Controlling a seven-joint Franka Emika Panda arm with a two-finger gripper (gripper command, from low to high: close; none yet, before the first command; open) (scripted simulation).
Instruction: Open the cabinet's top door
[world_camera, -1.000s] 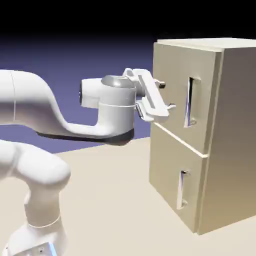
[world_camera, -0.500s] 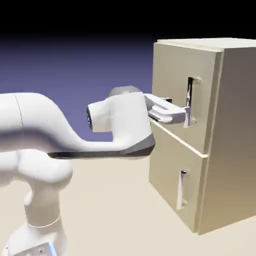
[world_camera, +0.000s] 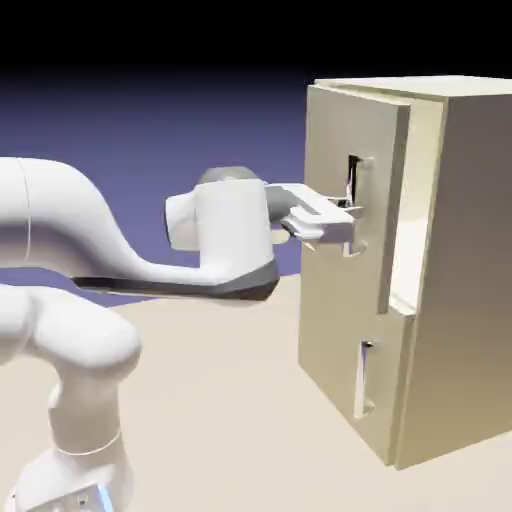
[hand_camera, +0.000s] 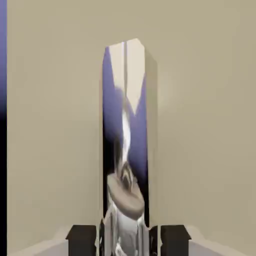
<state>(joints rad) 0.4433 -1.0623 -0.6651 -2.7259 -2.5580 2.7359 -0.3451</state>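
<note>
One white, smooth-shelled robot arm (world_camera: 230, 235) spans the left side of the exterior view. Its base stands at the lower left; the rounded upper links run partly out of the picture at the left edge, and the forearm reaches right to a thick, upright wrist. From there the hand points right, roughly level, at the height of the upper door.

Facing it at the exterior view's right is one tall, boxy beige cabinet (world_camera: 465, 270). I count two flat beige doors on its front, stacked. The larger, the top door (world_camera: 330, 140), stands ajar, its free edge swung out from the cabinet and a bright interior showing through the gap. The shorter bottom door (world_camera: 335, 325) is closed.

There is one white two-finger gripper (world_camera: 352, 211), and its claw is closed around the top door's handle, on the lower part of the bar. The handles number two, one per door, both upright, shiny silver bars: the longer upper handle (hand_camera: 125, 125) and the shorter lower handle (world_camera: 362, 380). Smallest are two dark fingertips (hand_camera: 82, 240), one on each side of the upper bar in the hand view.
</note>
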